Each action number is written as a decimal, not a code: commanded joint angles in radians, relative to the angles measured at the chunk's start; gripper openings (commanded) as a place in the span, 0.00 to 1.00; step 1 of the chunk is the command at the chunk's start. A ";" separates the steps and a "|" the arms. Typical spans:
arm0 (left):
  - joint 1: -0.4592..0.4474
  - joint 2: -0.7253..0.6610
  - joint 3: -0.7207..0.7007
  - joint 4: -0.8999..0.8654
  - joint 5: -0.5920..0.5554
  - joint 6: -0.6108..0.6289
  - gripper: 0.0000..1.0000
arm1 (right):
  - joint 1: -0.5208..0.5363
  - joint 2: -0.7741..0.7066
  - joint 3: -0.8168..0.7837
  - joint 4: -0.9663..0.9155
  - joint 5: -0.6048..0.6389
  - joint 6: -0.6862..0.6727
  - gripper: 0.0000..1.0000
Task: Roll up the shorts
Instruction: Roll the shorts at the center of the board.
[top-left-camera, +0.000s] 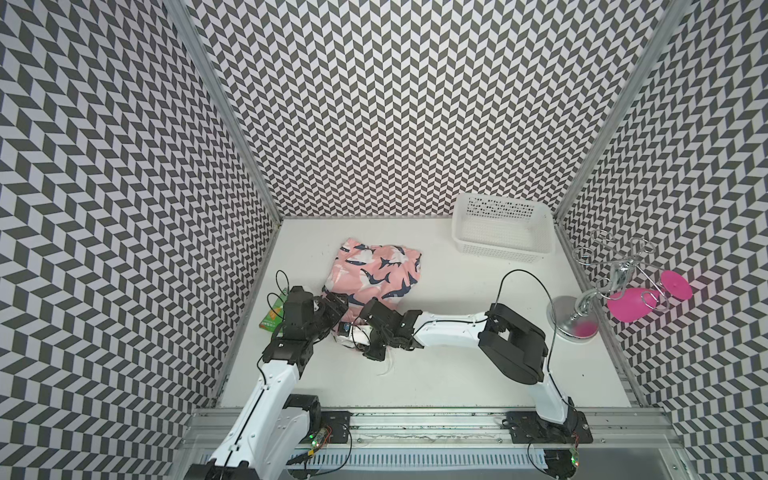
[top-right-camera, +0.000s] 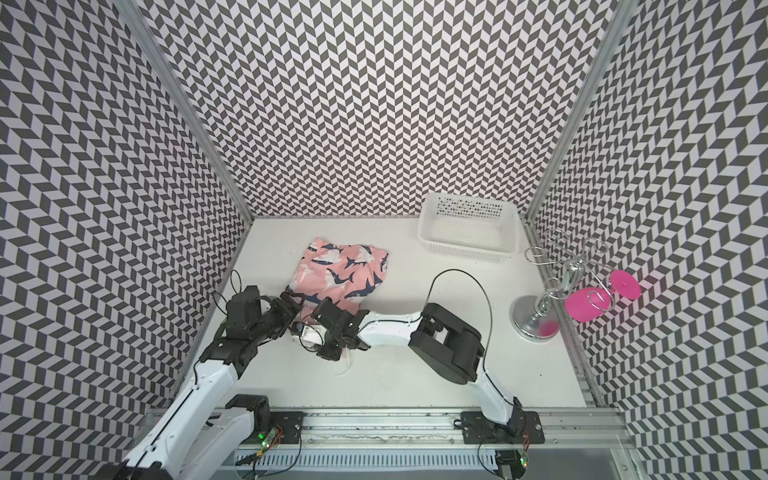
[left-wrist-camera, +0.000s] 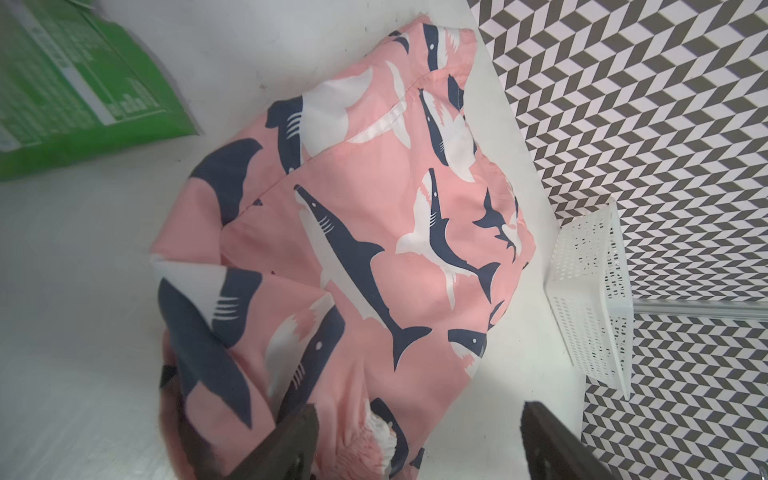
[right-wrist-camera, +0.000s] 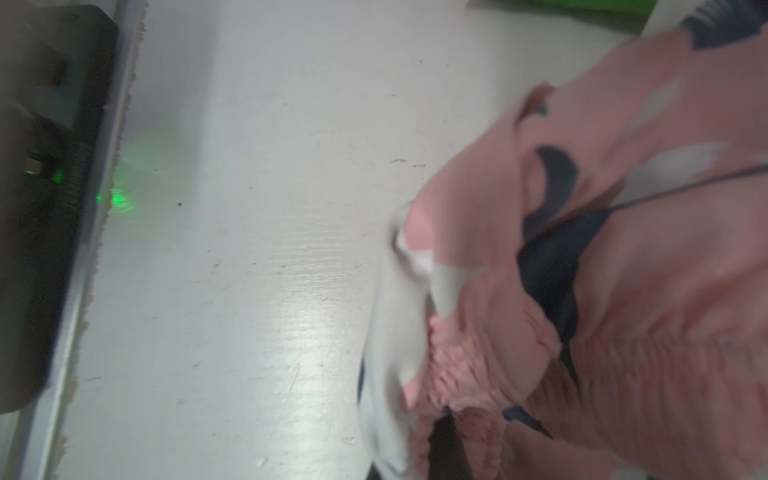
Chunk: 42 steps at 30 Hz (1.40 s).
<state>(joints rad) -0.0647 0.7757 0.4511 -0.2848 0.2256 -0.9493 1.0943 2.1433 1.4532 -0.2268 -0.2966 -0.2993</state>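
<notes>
Right gripper (right-wrist-camera: 446, 440) had its jaws pinched together on the gathered waistband of the shorts (right-wrist-camera: 623, 291). That wrist view was blurry, but the dark finger sat right in the ruffles. Left gripper (left-wrist-camera: 419, 432) was the opposite: jaws spread wide over the same near end, nothing between them, with fabric under one finger.

The shorts (top-left-camera: 374, 270) lay bunched on the white table (top-left-camera: 457, 374), left of centre, with the legs towards the far side. A white drawstring (top-left-camera: 388, 365) trailed out on the near side. A green snack bag (top-left-camera: 272, 313) sat just left of the left arm. The white basket (top-left-camera: 498, 247) was off in the far right corner, well apart.

My take: for a decent roll the left one needed to bite the waistband level with the right before anything turned over, so the edge ran straight. Then turn the band over towards the far side, low and tight. With one side gripped I'd have expected a lopsided roll, or the drawstring snagging.
</notes>
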 joint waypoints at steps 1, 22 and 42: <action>0.009 -0.025 -0.015 -0.071 -0.060 -0.006 0.80 | -0.034 0.036 0.013 -0.113 -0.141 0.096 0.00; -0.003 -0.035 -0.090 -0.038 0.109 0.090 0.85 | -0.234 0.177 0.155 -0.145 -0.662 0.415 0.00; -0.071 0.044 -0.376 0.517 0.112 -0.045 0.87 | -0.306 0.193 -0.006 0.163 -0.817 0.632 0.00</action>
<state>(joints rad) -0.1307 0.7845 0.0807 0.1059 0.3531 -0.9859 0.7921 2.2993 1.4654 -0.1207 -1.1046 0.2958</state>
